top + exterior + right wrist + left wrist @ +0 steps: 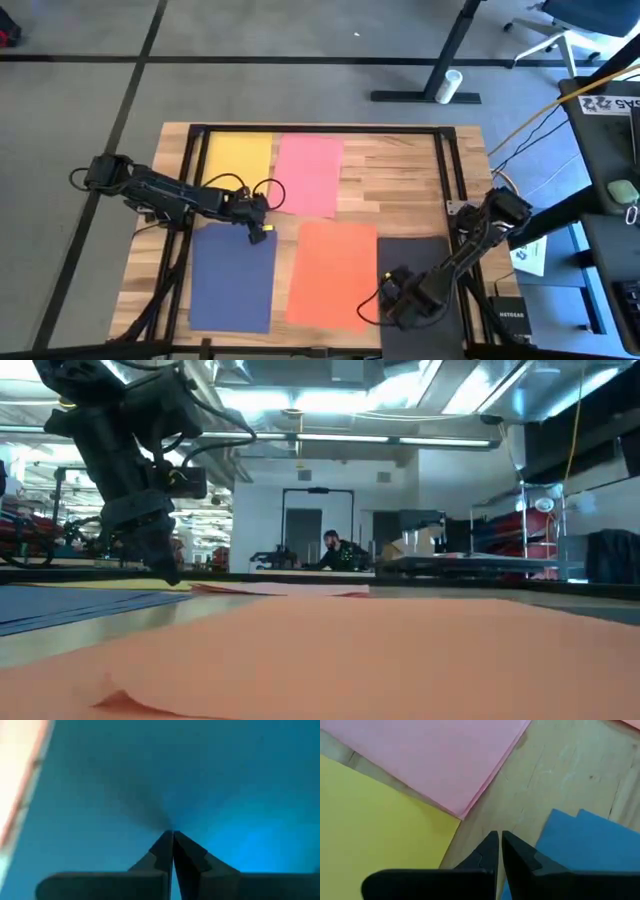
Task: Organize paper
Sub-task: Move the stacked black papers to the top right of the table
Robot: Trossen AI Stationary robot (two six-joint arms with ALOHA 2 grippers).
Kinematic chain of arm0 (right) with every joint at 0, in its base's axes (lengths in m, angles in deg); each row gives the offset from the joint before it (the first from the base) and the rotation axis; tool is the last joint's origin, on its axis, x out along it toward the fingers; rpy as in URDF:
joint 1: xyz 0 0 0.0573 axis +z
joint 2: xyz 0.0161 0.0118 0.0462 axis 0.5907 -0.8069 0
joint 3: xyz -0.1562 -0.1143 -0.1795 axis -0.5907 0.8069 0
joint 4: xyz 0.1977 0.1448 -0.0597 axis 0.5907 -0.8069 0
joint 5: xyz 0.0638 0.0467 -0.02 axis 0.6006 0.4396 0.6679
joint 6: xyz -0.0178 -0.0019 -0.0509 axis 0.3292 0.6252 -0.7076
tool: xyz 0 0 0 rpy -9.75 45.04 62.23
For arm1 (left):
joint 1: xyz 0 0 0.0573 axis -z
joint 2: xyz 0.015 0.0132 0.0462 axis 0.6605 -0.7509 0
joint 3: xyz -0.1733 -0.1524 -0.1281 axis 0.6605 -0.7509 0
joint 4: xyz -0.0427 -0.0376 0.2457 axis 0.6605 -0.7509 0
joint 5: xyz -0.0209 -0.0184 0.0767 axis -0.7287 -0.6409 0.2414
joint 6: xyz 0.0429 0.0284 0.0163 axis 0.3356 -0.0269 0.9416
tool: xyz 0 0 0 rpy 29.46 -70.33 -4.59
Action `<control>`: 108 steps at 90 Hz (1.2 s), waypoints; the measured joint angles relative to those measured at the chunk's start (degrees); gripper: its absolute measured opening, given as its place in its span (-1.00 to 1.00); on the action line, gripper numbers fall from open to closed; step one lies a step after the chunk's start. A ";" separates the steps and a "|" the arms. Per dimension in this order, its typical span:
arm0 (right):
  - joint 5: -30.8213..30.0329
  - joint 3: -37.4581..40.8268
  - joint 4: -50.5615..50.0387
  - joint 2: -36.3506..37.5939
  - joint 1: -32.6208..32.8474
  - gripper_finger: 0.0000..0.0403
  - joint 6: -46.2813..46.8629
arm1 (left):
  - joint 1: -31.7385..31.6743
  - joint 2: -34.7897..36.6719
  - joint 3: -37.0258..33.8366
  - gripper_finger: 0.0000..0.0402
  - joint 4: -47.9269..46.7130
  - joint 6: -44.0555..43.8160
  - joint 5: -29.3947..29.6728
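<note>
With its tips pressed together and holding nothing, the left tool (498, 836) hangs over bare surface (400, 180) at the blue sheet's (233, 277) far corner, near the pink sheet (308, 173) and yellow sheet (237, 157). The right tool (173, 834), likewise closed and empty, points down at the black sheet (415, 252), just beside the orange sheet (332, 273).

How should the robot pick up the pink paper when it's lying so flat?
Probably by the pink paper's near corner beside the left gripper, coming from the bare wood on that side. It lies flat, so only an edge gives the fingers anything to catch, though that corner touches the yellow paper.
</note>
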 joint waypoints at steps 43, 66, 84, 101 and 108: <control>-7.48 8.91 -2.03 4.80 -6.06 -1.00 -4.42 | 1.36 -0.01 0.00 -0.96 -0.08 -1.08 0.00; -12.63 13.86 -2.36 8.40 -11.54 -1.00 -8.75 | 1.36 -0.01 0.00 -0.96 -0.09 -0.62 0.02; -16.33 17.35 -2.79 10.99 -17.21 -1.00 -14.61 | 1.33 0.01 0.00 -0.96 -0.48 -0.51 0.02; -19.67 20.22 -2.57 13.23 -23.82 -1.00 -20.89 | 1.29 0.00 0.00 -0.96 -0.92 -0.22 0.04; -21.23 20.99 -2.66 13.48 -26.90 -1.00 -24.33 | 1.29 0.01 0.00 -0.96 -0.90 -0.07 0.04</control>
